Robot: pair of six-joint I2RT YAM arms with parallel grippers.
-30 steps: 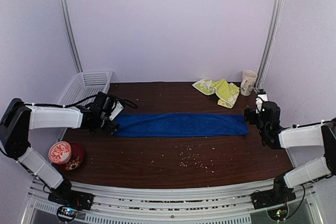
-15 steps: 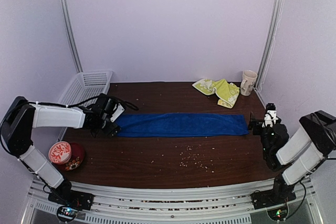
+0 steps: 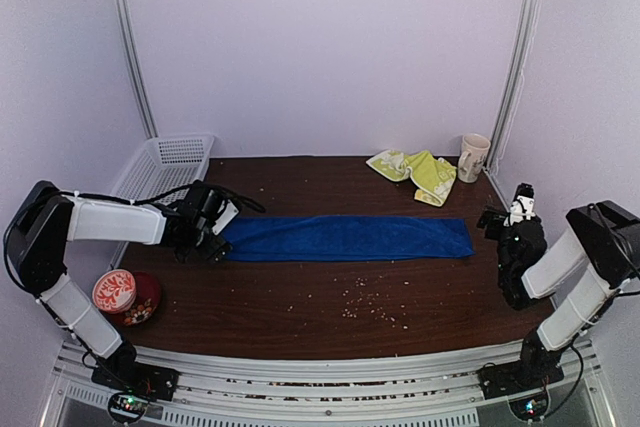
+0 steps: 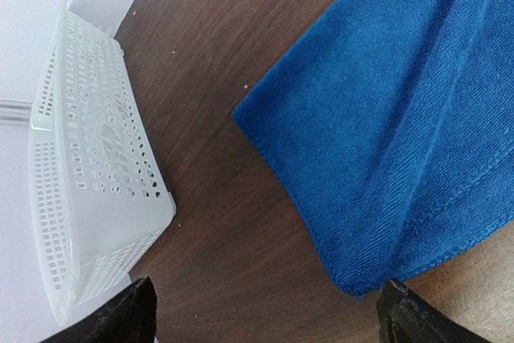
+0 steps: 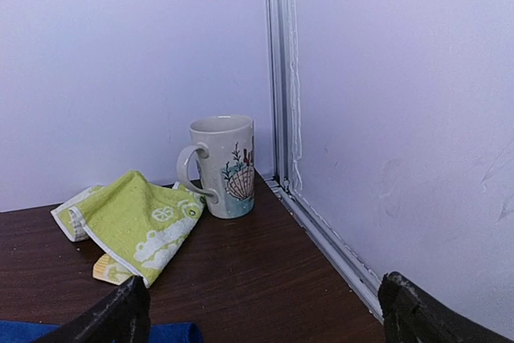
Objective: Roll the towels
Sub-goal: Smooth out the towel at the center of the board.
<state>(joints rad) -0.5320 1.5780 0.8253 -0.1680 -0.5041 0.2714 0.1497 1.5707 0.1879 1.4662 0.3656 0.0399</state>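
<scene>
Top view, long royal-blue terry towel (image 3: pixel 345 238) flat across the dark wooden bench (image 3: pixel 300 312) middle, crumpled yellow-green patterned towel (image 3: pixel 415 172) at far right corner, left wrist view, left gripper (image 4: pixel 269 311) wide at blue towel's left end, right wrist view, right gripper (image 5: pixel 265 311) wide, empty, facing pale mug (image 5: pixel 226 166)

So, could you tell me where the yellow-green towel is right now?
In the top view the yellow-green towel lies crumpled at the far right, left of the mug, behind the blue towel.

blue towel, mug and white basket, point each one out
blue towel (image 3: pixel 345 237), top external view, middle of the strip
mug (image 5: pixel 229 168), right wrist view, its printed side
white basket (image 4: pixel 88 174), left wrist view, its slotted wall
</scene>
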